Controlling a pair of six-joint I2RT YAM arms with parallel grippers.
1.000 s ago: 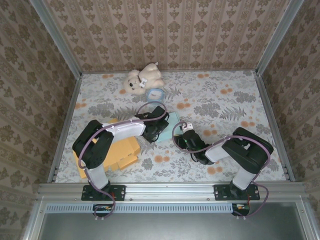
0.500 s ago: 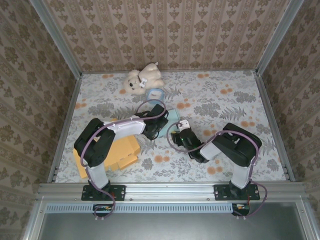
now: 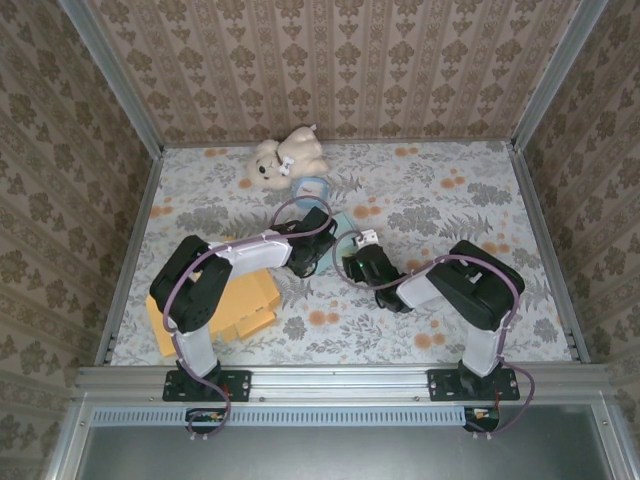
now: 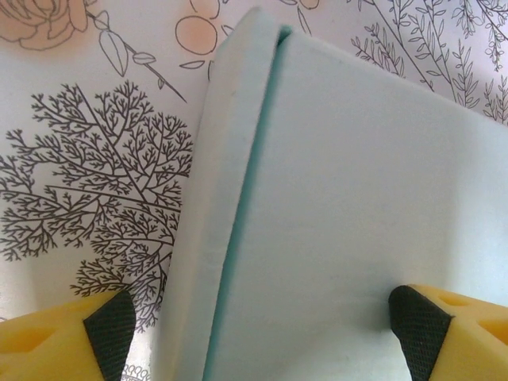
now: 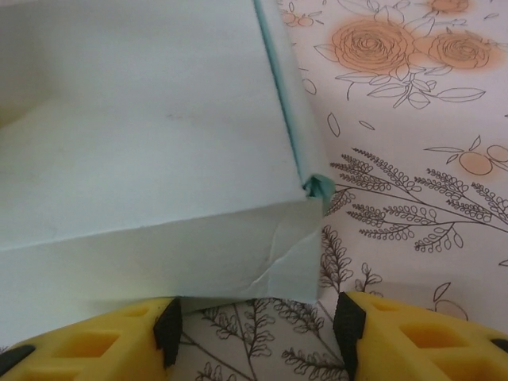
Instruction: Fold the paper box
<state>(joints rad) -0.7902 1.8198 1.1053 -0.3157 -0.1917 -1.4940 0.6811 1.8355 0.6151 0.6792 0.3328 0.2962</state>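
Pale teal paper box (image 4: pixel 357 198) lies near the middle of the flowered table (image 3: pixel 450 200), between the two wrists. The left gripper (image 4: pixel 262 333) is spread wide across it, one pad beside the box's folded side wall and the other over its flat top (contact I cannot make out). The right gripper (image 5: pixel 258 325) stands parted just in front of a creased corner, with tabletop showing between its pads. A teddy bear (image 3: pixel 285 157) sits by the back wall.

On the floral counter (image 3: pixel 450 200), both arms leaned inward over a pale blue box (image 3: pixel 345 224) near the middle. The left end effector (image 3: pixel 318 250) and right end effector (image 3: pixel 353 252) sat close together there. A teddy bear (image 3: pixel 285 158) lay farther back, and yellow cardboard (image 3: pixel 245 300) lay at the near left.
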